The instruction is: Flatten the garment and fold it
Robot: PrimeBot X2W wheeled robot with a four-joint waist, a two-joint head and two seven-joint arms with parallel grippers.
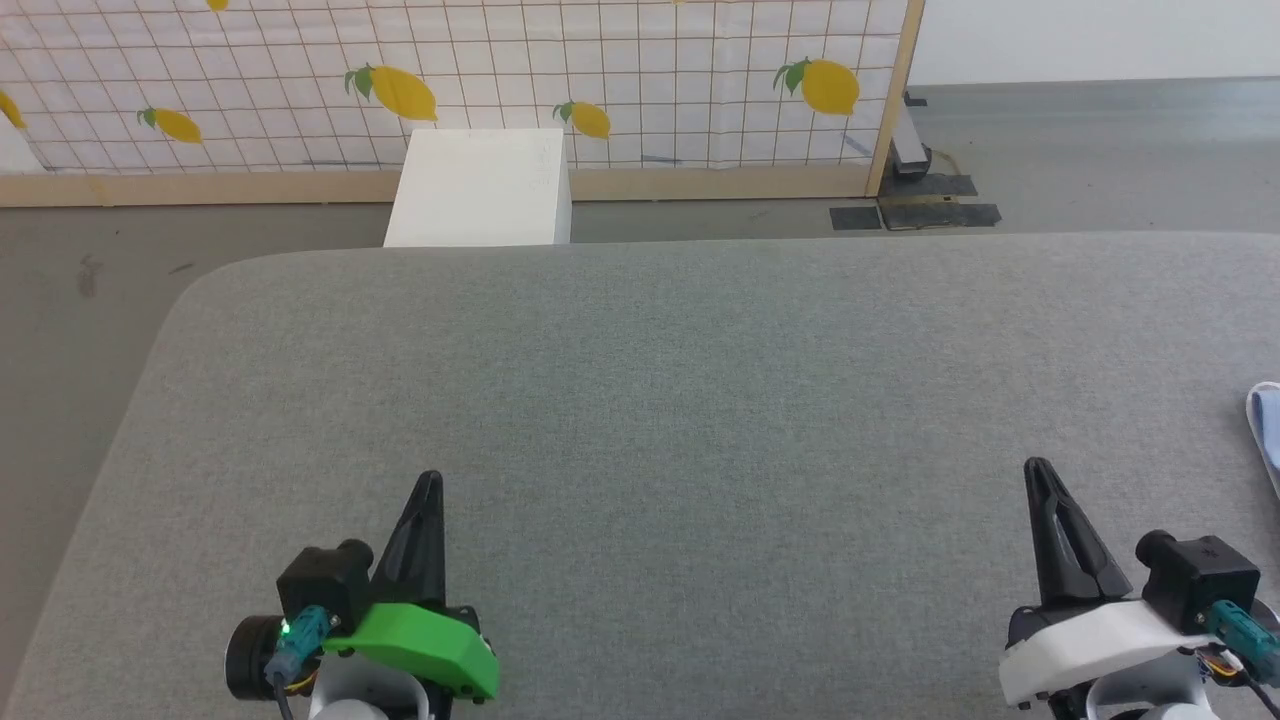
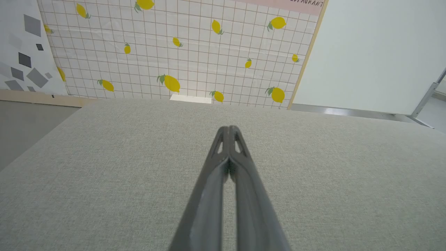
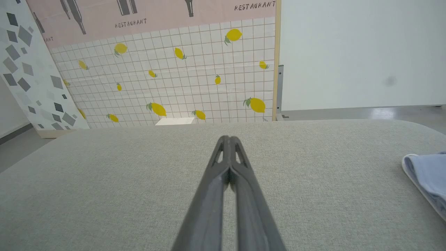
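The garment (image 1: 1268,425), light blue with a pale edge, lies at the far right edge of the grey table, mostly cut off by the frame; the right wrist view has it (image 3: 427,179) low on the right. My left gripper (image 1: 431,482) hovers over the table's near left part, shut with nothing in it, fingertips pressed together (image 2: 229,129). Over the near right part, my right gripper (image 1: 1036,468) is also shut and empty (image 3: 229,139), well to the left of the garment and not touching it.
The grey felt table (image 1: 660,400) spreads wide in front of both grippers, with a rounded far-left corner. Beyond its far edge stand a white box (image 1: 480,190) and a lemon-print tiled panel (image 1: 450,80) on the floor.
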